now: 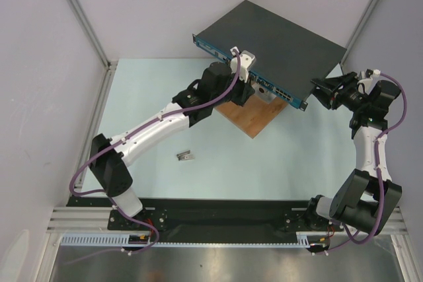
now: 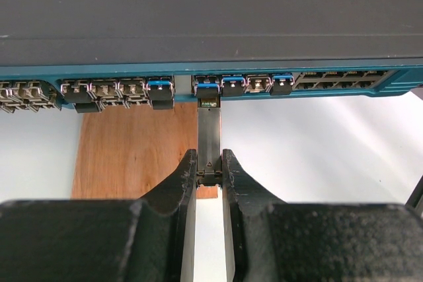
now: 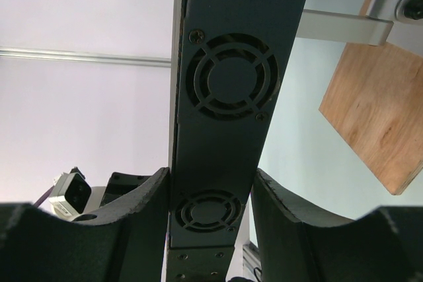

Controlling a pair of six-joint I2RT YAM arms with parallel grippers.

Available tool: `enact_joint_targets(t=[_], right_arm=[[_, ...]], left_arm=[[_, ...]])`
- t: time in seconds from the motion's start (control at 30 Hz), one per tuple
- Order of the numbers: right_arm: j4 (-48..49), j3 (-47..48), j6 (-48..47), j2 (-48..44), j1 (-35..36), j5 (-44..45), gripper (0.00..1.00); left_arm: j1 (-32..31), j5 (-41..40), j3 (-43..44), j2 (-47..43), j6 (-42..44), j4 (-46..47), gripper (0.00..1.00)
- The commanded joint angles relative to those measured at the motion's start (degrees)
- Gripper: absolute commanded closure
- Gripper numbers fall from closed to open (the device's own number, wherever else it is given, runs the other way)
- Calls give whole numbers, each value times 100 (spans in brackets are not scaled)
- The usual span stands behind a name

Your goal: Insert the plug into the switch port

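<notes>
Two black fingers [image 2: 178, 184] of the left gripper [image 2: 209, 166] are pinched on the near end of a slim silver plug [image 2: 209, 130], seen from the left wrist camera. The plug runs straight away from the jaws. Its far tip sits at the mouth of a port [image 2: 207, 88] in the narrow blue front face of the switch [image 2: 211, 11], just below a blue tab; how deep it sits cannot be told. That port lies near the middle of the row, with metal-framed ports on either side, a few of them filled by other blue-tabbed modules [image 2: 161, 90]. Beneath the plug lies a brown wooden board [image 2: 132, 156] on a pale table [image 2: 317, 150]. The right gripper [image 3: 211, 193] grasps the switch by its end. In the right wrist view one finger presses against each broad face, with the narrow dark end panel and its two round fan grilles [image 3: 228, 84] between them. From the overhead camera the switch is a large flat dark grey box at the far side of the table. It is angled so that its blue face turns toward the left arm [image 1: 158, 127], and its right end is in the right gripper. The board pokes out from under the switch's front edge. A small metal part [image 1: 186, 156] lies alone on the table, well apart from the switch and closer to the near edge.
</notes>
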Motion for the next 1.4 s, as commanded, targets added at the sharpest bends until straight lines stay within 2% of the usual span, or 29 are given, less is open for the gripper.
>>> enact_joint_targets(t=[0.0, 0.53, 0.9, 1.37], right_arm=[[-24, 129, -149, 152, 8, 213, 100], [-50, 138, -149, 213, 8, 178, 100], [-50, 181, -149, 266, 25, 169, 100], [-190, 278, -289, 275, 69, 213, 100]], left_arm=[[28, -2, 332, 38, 4, 208, 100], [125, 15, 473, 215, 101, 252, 100], [415, 270, 429, 171, 92, 339, 100], [143, -108, 824, 504, 215, 94, 100]])
